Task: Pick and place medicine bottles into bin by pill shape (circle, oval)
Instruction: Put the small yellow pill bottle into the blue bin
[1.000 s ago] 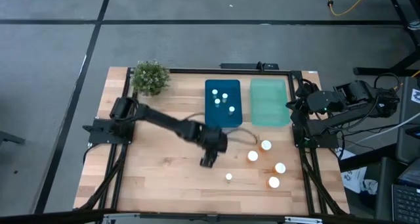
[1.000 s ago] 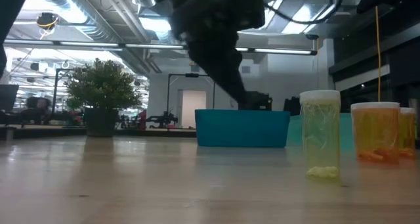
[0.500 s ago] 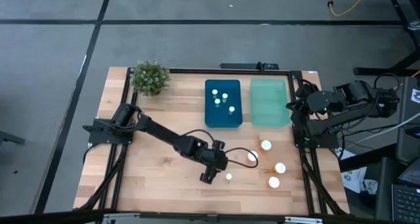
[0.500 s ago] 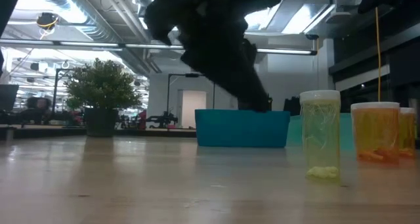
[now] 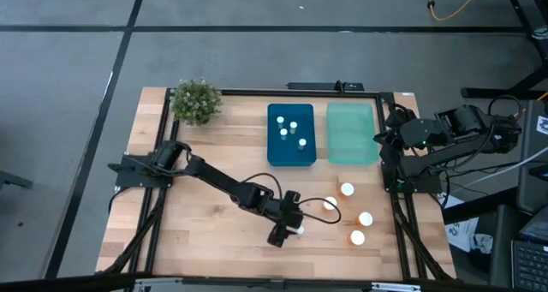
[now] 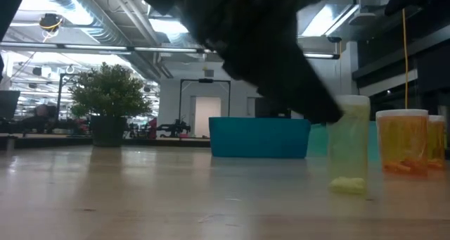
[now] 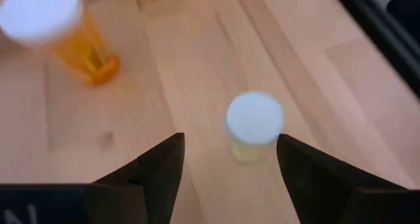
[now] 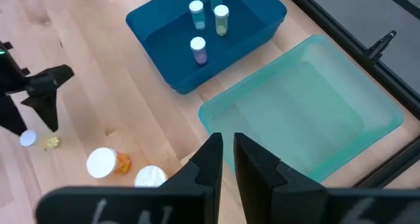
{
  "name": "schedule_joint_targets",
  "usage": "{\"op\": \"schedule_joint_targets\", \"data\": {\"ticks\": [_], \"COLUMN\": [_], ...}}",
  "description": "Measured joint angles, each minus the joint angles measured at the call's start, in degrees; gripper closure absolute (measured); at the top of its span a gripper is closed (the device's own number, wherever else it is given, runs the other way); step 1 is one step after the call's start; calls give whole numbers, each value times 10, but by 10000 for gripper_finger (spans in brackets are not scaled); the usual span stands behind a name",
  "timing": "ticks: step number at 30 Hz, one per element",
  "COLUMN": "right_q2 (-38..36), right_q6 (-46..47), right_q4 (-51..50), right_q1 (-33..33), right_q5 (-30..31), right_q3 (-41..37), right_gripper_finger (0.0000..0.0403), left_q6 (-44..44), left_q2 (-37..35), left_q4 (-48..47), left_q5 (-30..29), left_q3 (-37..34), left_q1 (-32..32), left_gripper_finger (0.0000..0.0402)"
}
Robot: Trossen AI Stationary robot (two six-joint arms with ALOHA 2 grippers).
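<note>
A small bottle [image 7: 254,122] with a white cap and yellow pills stands upright on the table, near the front; it also shows in the high view [image 5: 299,230] and the low view [image 6: 349,148]. My left gripper [image 5: 288,230] [image 7: 230,165] is open, just beside it, with its fingers on either side of the bottle's near side, not touching. Several larger orange bottles [image 5: 357,237] [image 5: 366,218] [image 5: 347,189] stand to its right. The blue bin [image 5: 291,155] holds four small bottles [image 5: 292,127]. My right gripper [image 5: 382,140] [image 8: 228,155] is shut and waits at the table's right edge.
The pale green bin [image 5: 351,136] stands right of the blue bin. A potted plant [image 5: 196,101] is at the far left corner. An orange bottle [image 7: 62,30] stands close beyond the small one. Bare wood lies to the left of my left gripper.
My left gripper has gone toward the table's near edge and a little to the right, coming down beside the small yellow-pill bottle. The bottles have stayed where they were.
</note>
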Motion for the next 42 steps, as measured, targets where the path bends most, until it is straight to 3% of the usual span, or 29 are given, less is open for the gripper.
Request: {"op": "schedule_joint_targets", "data": {"ticks": [18,27,31,39,42], "right_q2": [0,0,0,0,0], "right_q6": [0,0,0,0,1], "right_q4": [-9,-9,-9,-9,-10], "right_q1": [0,0,0,0,0], "right_q5": [0,0,0,0,0], "right_q3": [0,0,0,0,0], "right_gripper_finger": [360,360,360,360,360], "left_q6": [-31,-12,-18,-5,16], "left_q2": [31,28,28,21,-4], "left_q4": [82,87,82,69,41], "left_q5": [32,-4,0,3,3], "left_q3": [0,1,1,0,0], "left_q1": [-6,-11,-9,3,19], "left_gripper_finger": [172,175,204,312,319]}}
